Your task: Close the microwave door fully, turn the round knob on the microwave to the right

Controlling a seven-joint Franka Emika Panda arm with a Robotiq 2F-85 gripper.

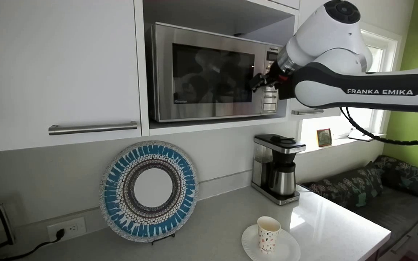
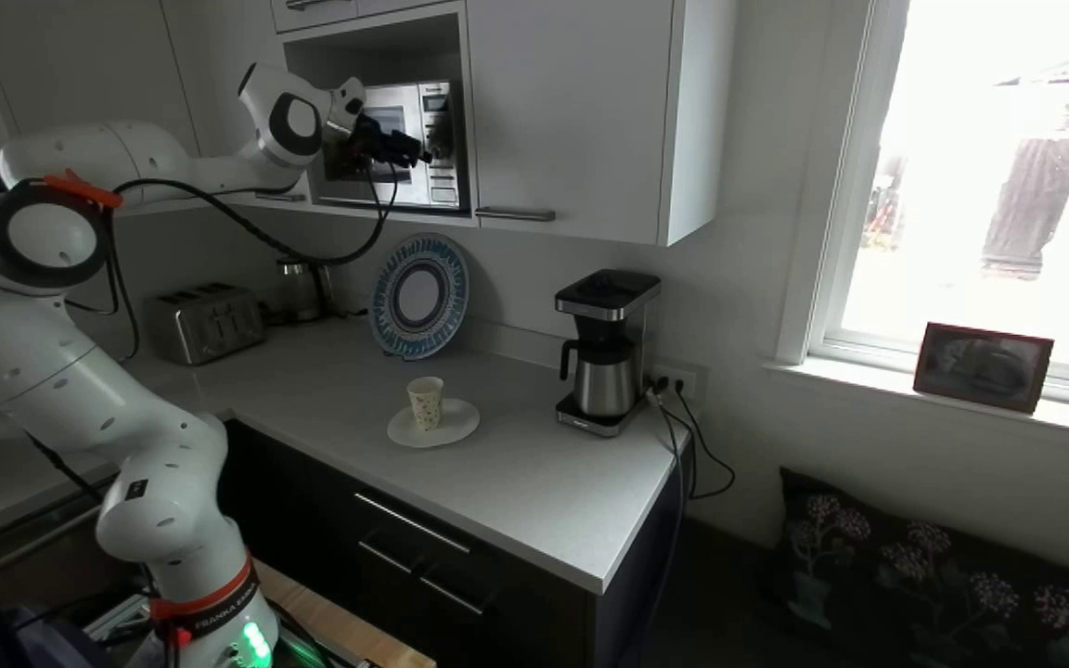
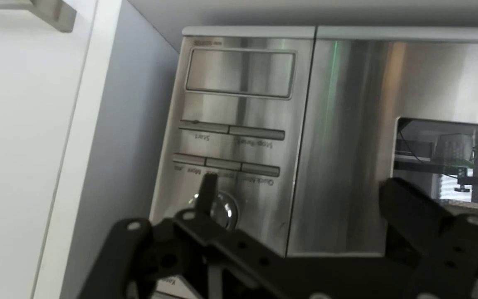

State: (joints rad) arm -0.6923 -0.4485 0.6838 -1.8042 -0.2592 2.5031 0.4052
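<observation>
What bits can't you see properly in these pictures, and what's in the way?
Part of the round knob, wrist view: hidden behind a finger of the gripper.
Anything behind the microwave window, in an exterior view: reflections cover the glass.
The black-handled thing, in an exterior view: cut off by the left edge.
What the picture frame shows, in an exterior view: too dark to tell.

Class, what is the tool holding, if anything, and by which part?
Nothing is held: the tool stands open, with the microwave showing between its fingers.
</observation>
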